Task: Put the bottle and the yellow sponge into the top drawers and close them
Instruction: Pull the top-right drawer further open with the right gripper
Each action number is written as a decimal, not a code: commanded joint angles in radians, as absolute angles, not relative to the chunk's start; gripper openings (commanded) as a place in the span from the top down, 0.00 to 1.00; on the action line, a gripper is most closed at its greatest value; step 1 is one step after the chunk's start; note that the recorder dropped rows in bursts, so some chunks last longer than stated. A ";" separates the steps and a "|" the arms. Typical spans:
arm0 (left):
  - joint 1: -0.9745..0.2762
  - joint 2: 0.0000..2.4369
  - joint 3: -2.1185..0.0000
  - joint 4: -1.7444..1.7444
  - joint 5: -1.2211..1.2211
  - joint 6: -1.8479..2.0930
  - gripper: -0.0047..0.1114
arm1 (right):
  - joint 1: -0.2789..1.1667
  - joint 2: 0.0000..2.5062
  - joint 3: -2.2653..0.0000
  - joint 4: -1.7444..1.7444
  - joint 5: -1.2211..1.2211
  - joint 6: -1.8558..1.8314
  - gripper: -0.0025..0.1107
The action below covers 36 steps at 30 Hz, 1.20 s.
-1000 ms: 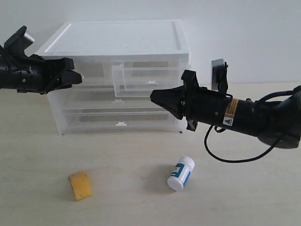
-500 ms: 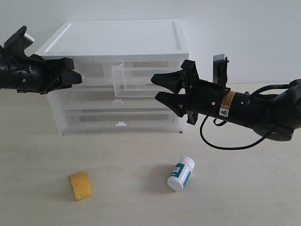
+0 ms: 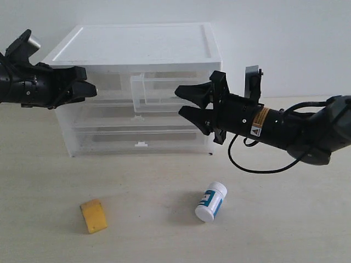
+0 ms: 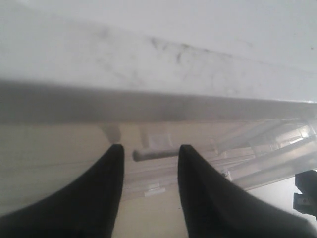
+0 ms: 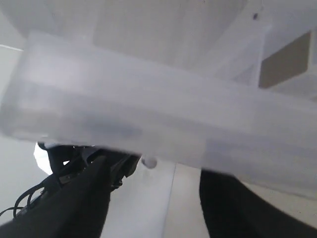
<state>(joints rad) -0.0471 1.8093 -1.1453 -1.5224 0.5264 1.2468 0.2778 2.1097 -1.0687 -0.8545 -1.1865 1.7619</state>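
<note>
Right, nearest to me on the pale surface [image 3: 164, 244] lies the yellow sponge [image 3: 94, 216], flat and towards the left, with nothing touching it. Well apart from it, over to the right, the bottle [image 3: 211, 201] lies on its side, blue-and-white label showing, also on its own. Above and a little behind the bottle, my right claw [image 3: 179, 101] hangs clear of the surface. Its jaws are spread wide and hold nothing, and they point at the front of the top right drawer [image 3: 171, 87], which stands partly pulled out of the drawer unit [image 3: 137, 46]. From the right wrist view that translucent drawer front [image 5: 148, 119] fills the frame just beyond the claw [image 5: 156, 171]; I cannot tell whether either finger touches it. A black cable [image 3: 258, 170] loops under the right arm. On the other side, my left claw [image 3: 88, 81] sits at the unit's left edge, level with the top left drawer [image 3: 107, 82], which looks pushed in. Its jaws are parted by a moderate gap and carry nothing. In the left wrist view the claw [image 4: 148, 153] lines up on a small grey bar on the drawer front, but contact is not clear to me. Below both top drawers the two wide drawers [image 3: 109, 139] are closed. Behind everything is a plain white wall [image 3: 285, 44].
</note>
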 commanded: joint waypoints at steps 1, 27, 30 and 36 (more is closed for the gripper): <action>-0.048 1.809 -1.161 -1.550 0.502 1.250 0.66 | 0.280 2.133 -1.091 -0.847 -1.221 1.742 0.54; -0.048 1.809 -1.161 -1.550 0.494 1.250 0.66 | 0.280 2.133 -1.109 -0.832 -1.221 1.685 0.98; -0.048 1.809 -1.161 -1.550 0.494 1.250 0.66 | 0.280 2.133 -1.109 -0.839 -1.221 1.690 0.98; -0.048 1.809 -1.161 -1.550 0.493 1.250 0.66 | 0.280 2.131 -1.104 -0.868 -1.221 1.694 0.98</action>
<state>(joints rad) -0.0471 1.8093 -1.1453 -1.5224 0.5264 1.2468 0.2794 2.1344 -1.1034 -0.8478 -1.2068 1.7026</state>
